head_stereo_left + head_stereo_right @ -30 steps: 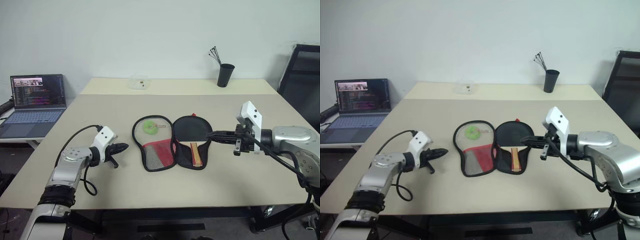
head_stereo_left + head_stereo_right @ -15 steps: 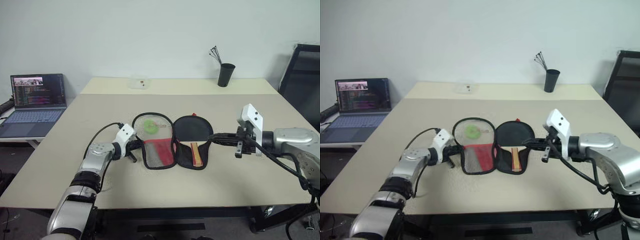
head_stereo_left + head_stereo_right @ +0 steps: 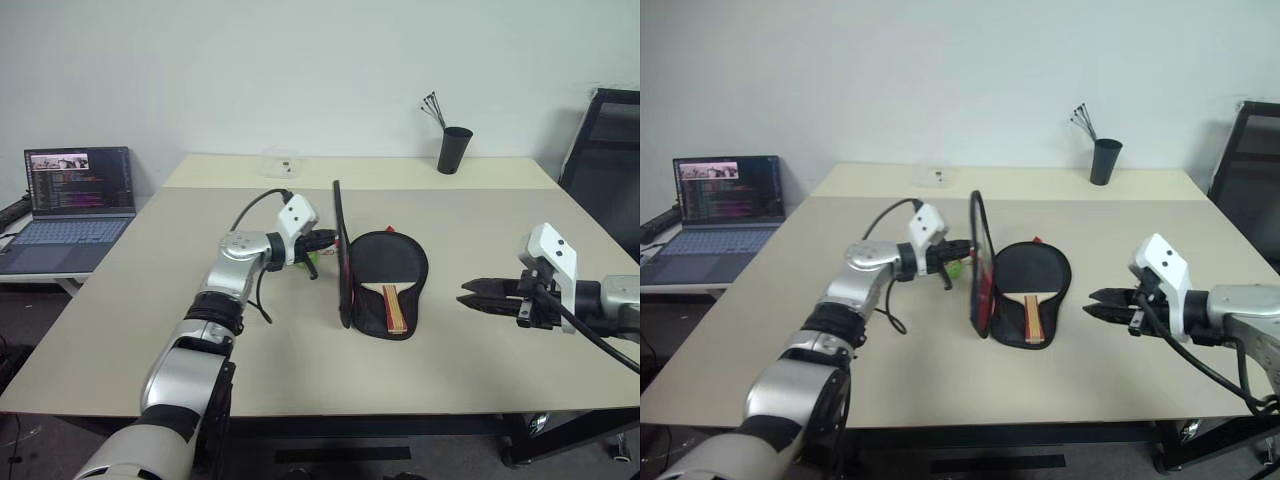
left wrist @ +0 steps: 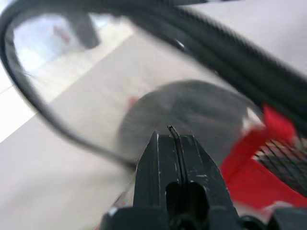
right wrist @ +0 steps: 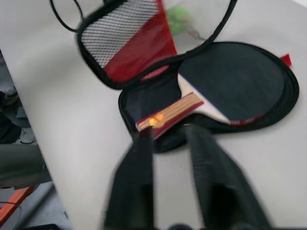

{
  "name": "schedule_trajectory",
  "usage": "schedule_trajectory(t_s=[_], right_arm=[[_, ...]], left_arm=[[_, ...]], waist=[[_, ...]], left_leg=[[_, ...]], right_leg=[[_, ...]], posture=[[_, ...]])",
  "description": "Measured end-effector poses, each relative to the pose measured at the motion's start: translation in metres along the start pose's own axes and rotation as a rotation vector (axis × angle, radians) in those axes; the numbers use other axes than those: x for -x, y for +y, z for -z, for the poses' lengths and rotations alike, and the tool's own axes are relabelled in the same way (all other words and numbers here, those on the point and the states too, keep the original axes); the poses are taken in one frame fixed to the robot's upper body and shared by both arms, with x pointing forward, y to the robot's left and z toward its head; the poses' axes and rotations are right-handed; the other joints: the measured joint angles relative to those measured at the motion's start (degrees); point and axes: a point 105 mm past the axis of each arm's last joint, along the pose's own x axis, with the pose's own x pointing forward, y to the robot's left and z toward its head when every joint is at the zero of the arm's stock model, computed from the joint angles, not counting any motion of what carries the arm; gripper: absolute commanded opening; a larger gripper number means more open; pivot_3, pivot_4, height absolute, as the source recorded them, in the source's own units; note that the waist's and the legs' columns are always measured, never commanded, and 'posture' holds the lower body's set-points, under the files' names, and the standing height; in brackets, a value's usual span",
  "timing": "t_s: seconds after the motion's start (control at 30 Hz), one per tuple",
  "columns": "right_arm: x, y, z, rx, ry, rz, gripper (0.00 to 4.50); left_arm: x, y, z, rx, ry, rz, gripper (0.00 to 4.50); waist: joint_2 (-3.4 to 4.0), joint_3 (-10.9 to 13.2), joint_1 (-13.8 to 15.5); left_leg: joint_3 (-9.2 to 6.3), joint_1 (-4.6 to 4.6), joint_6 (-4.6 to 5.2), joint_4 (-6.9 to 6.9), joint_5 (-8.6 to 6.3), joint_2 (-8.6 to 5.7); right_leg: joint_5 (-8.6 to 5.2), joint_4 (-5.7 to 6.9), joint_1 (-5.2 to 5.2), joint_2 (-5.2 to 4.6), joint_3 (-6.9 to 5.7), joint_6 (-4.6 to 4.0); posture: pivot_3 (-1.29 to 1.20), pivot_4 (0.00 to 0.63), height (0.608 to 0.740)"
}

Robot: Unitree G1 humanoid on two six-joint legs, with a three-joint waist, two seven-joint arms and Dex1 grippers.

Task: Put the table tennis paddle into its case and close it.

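Table tennis paddle (image 3: 392, 270) lies flat in the lower half of the case (image 3: 412, 300) near the middle of the bench (image 3: 300, 370), black face up, wooden handle toward the near edge. The case's lid (image 3: 342, 250) stands upright on edge along the paddle's left side, its mesh and red pocket seen in the right wrist view. The left pincer (image 3: 330, 238) is pressed together, pushing the lid up. A small green object (image 3: 310, 259) sits just beside the lid on its left, close under that pincer. The right pincer (image 3: 468, 293) hangs spread, empty, well apart to the paddle's right. A black cup of sticks (image 3: 450, 150) and a clear box (image 3: 278, 163) stand by the far edge; a laptop (image 3: 70, 205) sits beyond the left edge.
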Motion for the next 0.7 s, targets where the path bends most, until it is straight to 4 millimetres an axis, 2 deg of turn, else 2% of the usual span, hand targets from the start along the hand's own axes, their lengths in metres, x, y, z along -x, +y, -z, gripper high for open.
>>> schedule_trajectory(t_s=[0.2,0.4,0.57,0.7], right_arm=[[0.008,0.004,0.004,-0.021,0.007,0.038,4.46],[0.011,0.004,0.009,-0.052,0.015,0.07,4.49],[0.001,0.004,0.013,-0.096,-0.012,0.073,4.49],[-0.011,-0.006,0.014,-0.134,-0.026,0.1,4.49]], left_arm=[[-0.036,-0.022,-0.011,-0.004,-0.021,0.089,0.0],[-0.048,-0.032,-0.003,0.018,-0.004,0.103,0.0],[-0.043,-0.029,0.0,0.023,0.005,0.097,0.0],[-0.033,-0.027,0.012,0.04,0.017,0.08,0.0]], waist=[[-0.04,0.02,-0.09],[-0.05,0.03,-0.25],[-0.05,0.03,-0.33],[-0.05,0.03,-0.49]], left_leg=[[0.02,0.0,0.01,0.01,-0.01,-0.05],[0.01,0.01,0.03,0.01,-0.02,-0.05],[0.02,0.01,0.03,0.01,-0.02,-0.06],[0.02,0.01,0.03,0.02,-0.01,-0.06]], right_leg=[[0.0,-0.01,0.01,0.07,-0.03,0.08],[0.0,0.0,0.01,0.07,-0.04,0.1],[0.0,0.0,0.01,0.07,-0.03,0.11],[0.01,0.01,0.01,0.07,-0.01,0.11]], posture=[[0.0,0.15,0.74],[0.0,0.15,0.74],[0.0,0.15,0.74],[0.0,0.15,0.74]])
